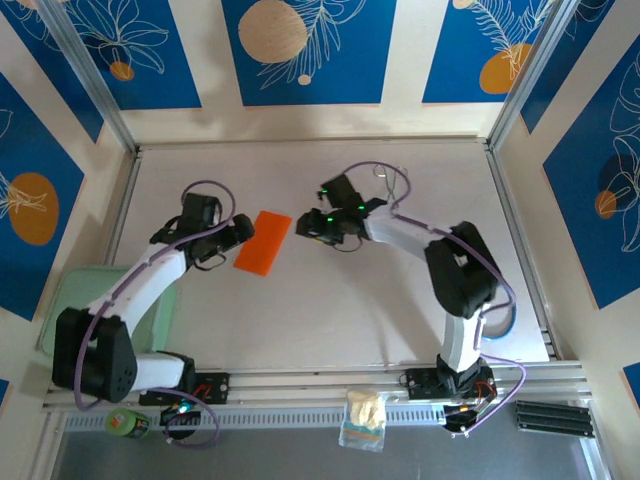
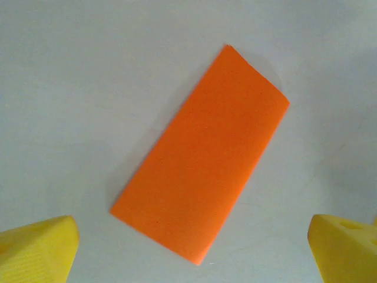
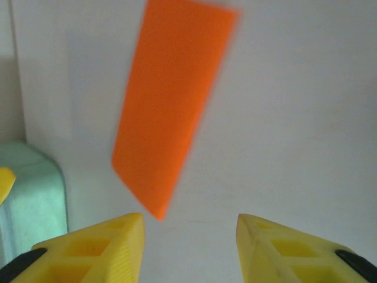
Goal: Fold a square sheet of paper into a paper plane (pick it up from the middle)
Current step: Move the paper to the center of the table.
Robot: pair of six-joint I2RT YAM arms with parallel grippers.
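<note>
The square sheet of paper (image 1: 263, 242) is bright orange and lies flat on the white table as a narrow folded rectangle, between the two grippers. My left gripper (image 1: 241, 233) hovers at its left edge. In the left wrist view the paper (image 2: 203, 153) lies diagonally, and the left gripper (image 2: 191, 231) stands open with its yellow fingertips (image 2: 50, 242) wide apart over the paper's near end. My right gripper (image 1: 304, 226) is just right of the sheet. It is open (image 3: 189, 224) and empty, the paper's (image 3: 171, 100) near corner just ahead of its left finger. A paper plane is out of view.
A pale green tray (image 1: 58, 300) sits at the table's left edge, under the left arm, and shows again as a tray corner (image 3: 32, 194). A small plastic bag (image 1: 364, 418) and a green-lidded jar (image 1: 128, 422) lie on the front rail. A metal frame borders the table.
</note>
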